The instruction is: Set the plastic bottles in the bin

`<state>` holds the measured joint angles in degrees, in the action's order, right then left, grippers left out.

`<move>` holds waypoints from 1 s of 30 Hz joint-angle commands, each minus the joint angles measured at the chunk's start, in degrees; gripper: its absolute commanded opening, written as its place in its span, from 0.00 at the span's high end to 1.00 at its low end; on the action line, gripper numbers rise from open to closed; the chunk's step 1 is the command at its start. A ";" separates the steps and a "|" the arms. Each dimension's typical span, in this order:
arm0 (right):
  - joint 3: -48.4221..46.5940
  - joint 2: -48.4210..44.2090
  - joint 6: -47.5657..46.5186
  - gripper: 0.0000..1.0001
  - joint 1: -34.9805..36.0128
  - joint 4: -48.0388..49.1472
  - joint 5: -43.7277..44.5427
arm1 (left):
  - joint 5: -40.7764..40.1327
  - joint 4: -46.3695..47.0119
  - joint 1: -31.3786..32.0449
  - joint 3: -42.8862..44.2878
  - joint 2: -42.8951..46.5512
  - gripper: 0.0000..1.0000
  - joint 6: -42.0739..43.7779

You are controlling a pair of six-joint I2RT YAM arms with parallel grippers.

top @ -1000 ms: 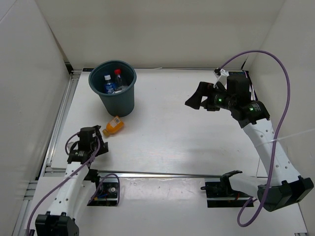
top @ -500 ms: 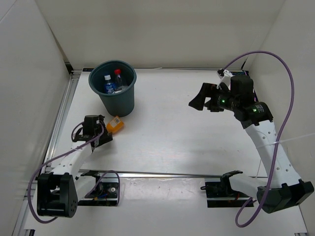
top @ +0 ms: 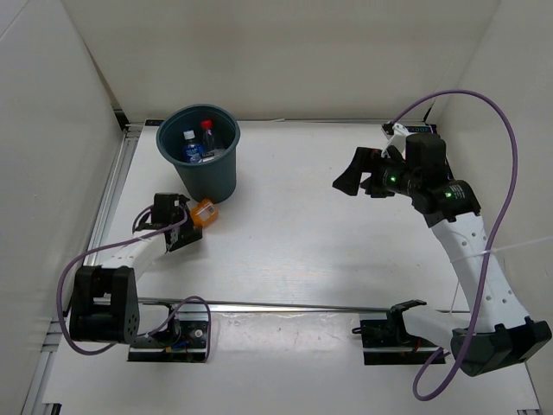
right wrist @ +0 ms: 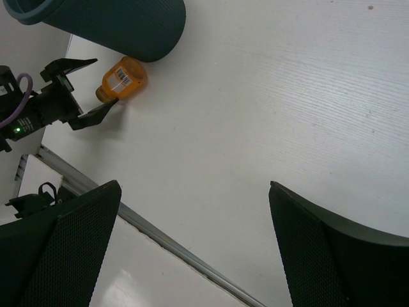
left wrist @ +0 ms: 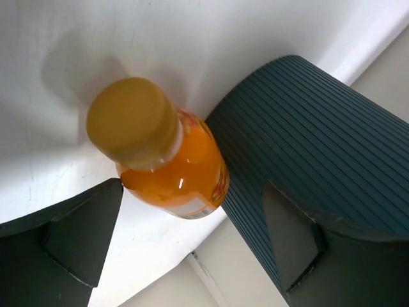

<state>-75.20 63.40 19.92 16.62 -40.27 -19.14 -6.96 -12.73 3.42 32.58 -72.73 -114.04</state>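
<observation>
The short orange bottle [top: 205, 212] lies on the table against the foot of the dark teal bin [top: 226, 130]. My left gripper [top: 190, 221] is open and low at the bottle's cap end, with a finger on each side of it and no grip. In the left wrist view the orange bottle [left wrist: 163, 153] lies between the fingers [left wrist: 77, 236], touching the bin's ribbed wall [left wrist: 319, 141]. A white-capped blue bottle [top: 189, 147] and a red-capped bottle [top: 207, 137] stand inside the bin. I cannot make out the black-capped one. My right gripper [top: 348, 179] is open and empty, high at the right.
The white enclosure wall runs close on the left, with a metal rail [top: 108, 203] along it. A second rail [top: 302, 306] crosses the near edge. The right wrist view shows the bin [right wrist: 115, 22], the orange bottle [right wrist: 124, 78] and the left gripper [right wrist: 80, 93] from afar.
My left arm has swung forward and to the right, bringing its open gripper up to the orange bottle. The right arm has barely moved.
</observation>
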 commanded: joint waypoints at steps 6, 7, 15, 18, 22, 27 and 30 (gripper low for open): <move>0.14 1.47 -1.64 0.00 -0.10 1.16 0.77 | -0.85 1.75 0.10 3.46 -2.77 0.15 -13.22; 0.14 1.47 -1.64 0.00 -0.10 1.16 0.77 | -0.86 1.75 0.70 2.67 -2.07 0.20 -13.23; 1.19 1.47 -0.59 0.00 -0.10 1.69 0.77 | -2.62 1.75 0.71 -5.59 5.39 0.45 -14.46; 1.72 1.47 -0.06 0.00 -0.10 1.69 0.15 | -3.23 1.75 0.71 -9.62 10.93 0.49 -14.46; 2.25 0.94 0.47 0.00 -0.10 2.21 -0.38 | -4.46 1.75 0.71 -15.43 19.45 0.52 -14.46; 2.78 -0.11 0.47 0.00 -0.10 2.21 -1.52 | -6.31 1.75 -3.05 -18.60 25.62 0.04 -11.22; 3.39 -1.16 0.47 0.00 -0.10 1.69 -1.52 | -2.02 3.14 -7.44 -14.66 22.48 0.00 -2.53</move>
<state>-72.20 64.73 20.58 16.62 -40.05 -19.55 -10.79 -11.44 -0.38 14.74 -48.29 -114.45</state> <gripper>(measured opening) 0.998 0.996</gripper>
